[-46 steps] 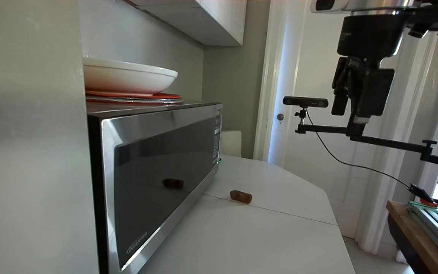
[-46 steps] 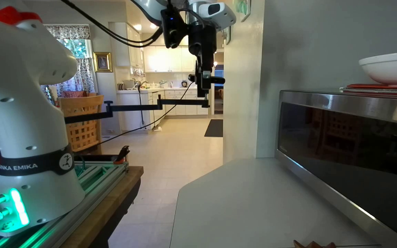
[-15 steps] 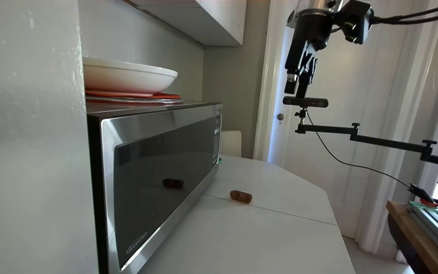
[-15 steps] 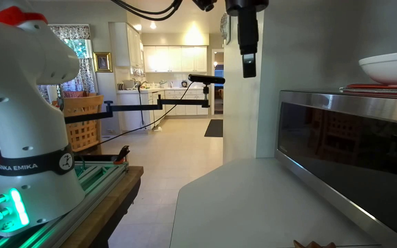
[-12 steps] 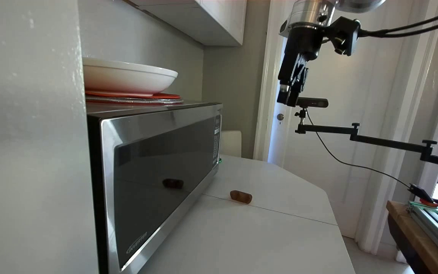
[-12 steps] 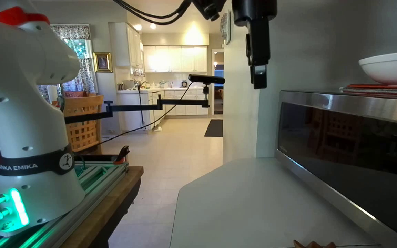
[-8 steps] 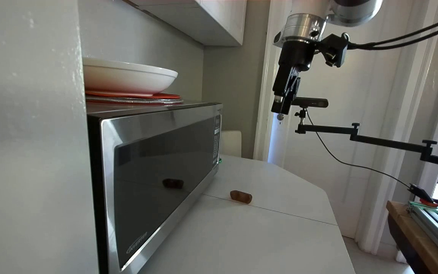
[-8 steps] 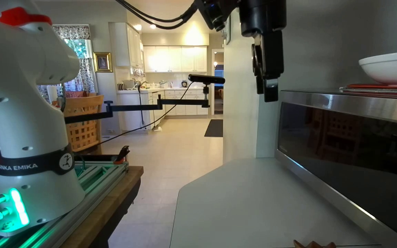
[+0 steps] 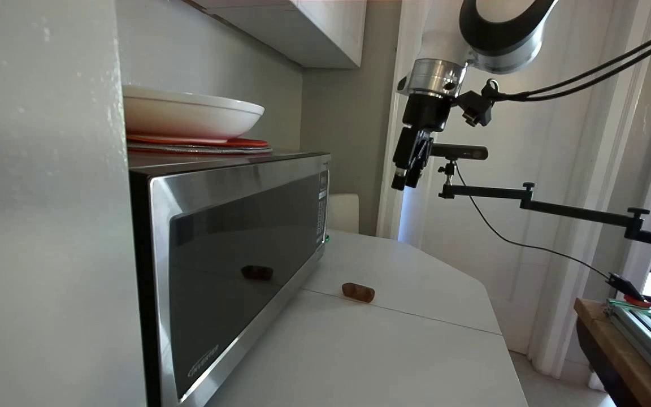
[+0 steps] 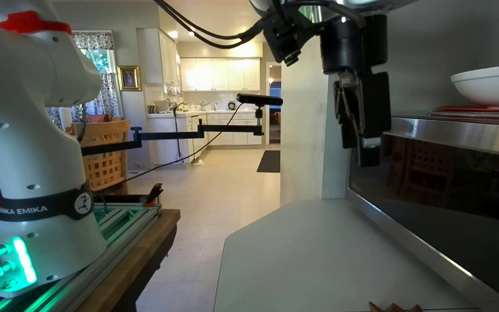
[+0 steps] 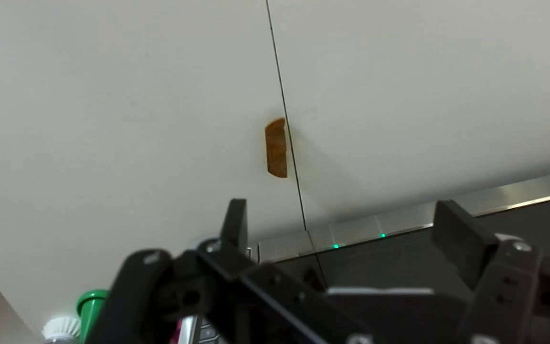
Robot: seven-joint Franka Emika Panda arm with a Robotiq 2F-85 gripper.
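In an exterior view we see the arm [image 10: 37, 147] rise from its base [image 10: 54, 247] and run out past the top edge; in both exterior views its far end comes back in from above. The silver wrist [image 9: 435, 76] leans a little off vertical, with cables [image 9: 516, 97] trailing away toward the right edge. Below it the gripper [image 9: 405, 184] points down at a slant, its tips toward the lower left as we see it there, and it hides one end of a small camera [image 9: 461, 152] behind it. It hangs in the air, well above the table [image 9: 404, 356].

In the wrist view the fingers [image 11: 235, 222] come in from the bottom and stand wide apart; through the gap we look at the lower edge of the microwave [image 9: 235, 232]. The brown block [image 11: 276, 149] lies on the table beyond the tips, just beside the dark seam [image 11: 278, 67]; whether it touches the seam we cannot tell. It sits near the microwave, which mirrors it. On top of the microwave we see red mats [image 9: 249, 143] under a white bowl [image 9: 195, 116].
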